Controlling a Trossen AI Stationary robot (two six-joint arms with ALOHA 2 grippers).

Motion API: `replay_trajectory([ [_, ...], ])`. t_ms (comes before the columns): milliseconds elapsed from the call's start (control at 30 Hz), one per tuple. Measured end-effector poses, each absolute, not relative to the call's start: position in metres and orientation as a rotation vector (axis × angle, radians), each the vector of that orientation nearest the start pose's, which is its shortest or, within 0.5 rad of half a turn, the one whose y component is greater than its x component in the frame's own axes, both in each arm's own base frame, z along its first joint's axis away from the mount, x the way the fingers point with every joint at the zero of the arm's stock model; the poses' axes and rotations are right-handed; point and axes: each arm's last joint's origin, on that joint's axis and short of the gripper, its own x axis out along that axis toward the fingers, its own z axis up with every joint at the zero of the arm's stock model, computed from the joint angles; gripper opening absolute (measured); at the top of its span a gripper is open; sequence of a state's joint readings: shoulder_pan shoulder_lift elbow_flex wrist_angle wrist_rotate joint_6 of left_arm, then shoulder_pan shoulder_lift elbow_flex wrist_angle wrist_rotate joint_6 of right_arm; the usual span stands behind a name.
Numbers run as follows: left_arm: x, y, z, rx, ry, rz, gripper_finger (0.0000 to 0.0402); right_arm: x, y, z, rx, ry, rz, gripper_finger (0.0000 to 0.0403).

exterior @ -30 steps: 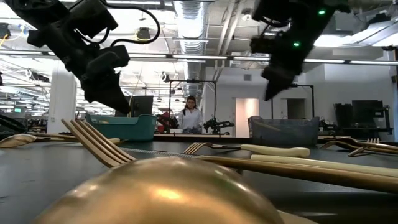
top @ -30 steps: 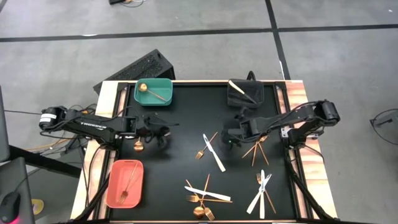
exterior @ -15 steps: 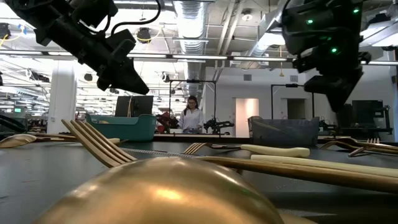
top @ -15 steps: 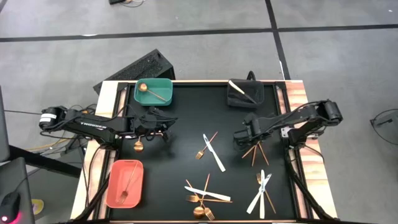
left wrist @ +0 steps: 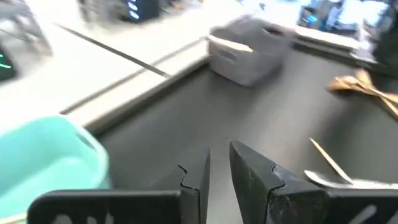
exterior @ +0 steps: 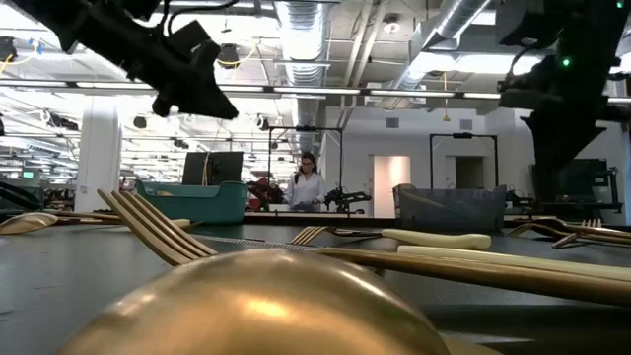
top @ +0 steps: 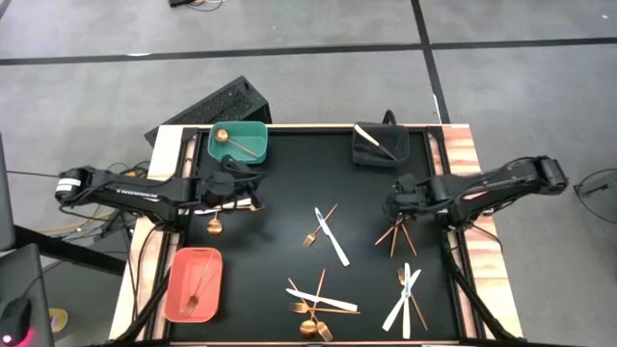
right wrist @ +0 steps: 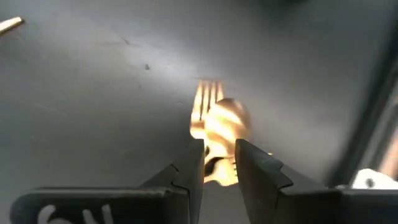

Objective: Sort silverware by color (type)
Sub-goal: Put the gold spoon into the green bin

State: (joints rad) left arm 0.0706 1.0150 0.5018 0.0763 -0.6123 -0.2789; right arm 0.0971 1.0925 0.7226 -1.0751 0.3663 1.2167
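Between the parted fingers of the right gripper (right wrist: 219,146) lie the shiny tines of a gold fork (right wrist: 205,99) and a rounded, polished spoon bowl (right wrist: 227,121); the jaws stand apart on either side of them, and contact cannot be told; under them runs the matte black mat (top: 289,193). Just beside this pincer, toward the table's front, slim copper sticks (top: 395,231) fan out; further that way, flat white knives (top: 403,299) cross over gold pieces. Toward the table's middle from it, a long white knife (top: 333,236) lies slantwise over a gold fork; beyond, at the front edge, a mixed heap (top: 313,304) of gold and white. Behind the right gripper sits the dark bin (top: 379,146), a cream knife (top: 366,135) inside. Across the mat, the left gripper (top: 246,198) hangs just before the smooth teal bin (top: 238,143), which holds a gold spoon (top: 227,138); that pincer is open; a gold spoon (top: 214,226) lies near it; farther forward, the salmon bin (top: 193,282) holds a gold fork.
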Motion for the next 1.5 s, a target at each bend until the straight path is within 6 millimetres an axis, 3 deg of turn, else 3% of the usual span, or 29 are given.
replay_trajectory([
  [133,0.202,0.033,0.229,-0.125,0.280,0.819,0.0051,0.161,0.009,0.194,0.729,1.048,-1.028,0.0116],
  [300,0.206,0.034,0.220,-0.121,0.328,0.821,0.0051,0.163,0.017,0.179,0.722,1.096,-1.090,0.0116],
  [667,0.221,0.034,0.191,-0.153,0.450,0.818,0.0051,0.177,0.024,0.158,0.708,1.196,-1.098,0.0116],
  [1067,0.223,0.034,0.188,-0.149,0.465,0.820,0.0051,0.184,0.021,0.143,0.698,1.264,-1.143,0.0116],
  [1267,0.223,0.034,0.187,-0.146,0.470,0.812,0.0051,0.184,0.023,0.141,0.684,1.270,-1.138,0.0089],
  [1500,0.223,0.034,0.187,-0.140,0.472,0.809,0.0051,0.179,0.030,0.158,0.681,1.162,-1.065,0.0037],
])
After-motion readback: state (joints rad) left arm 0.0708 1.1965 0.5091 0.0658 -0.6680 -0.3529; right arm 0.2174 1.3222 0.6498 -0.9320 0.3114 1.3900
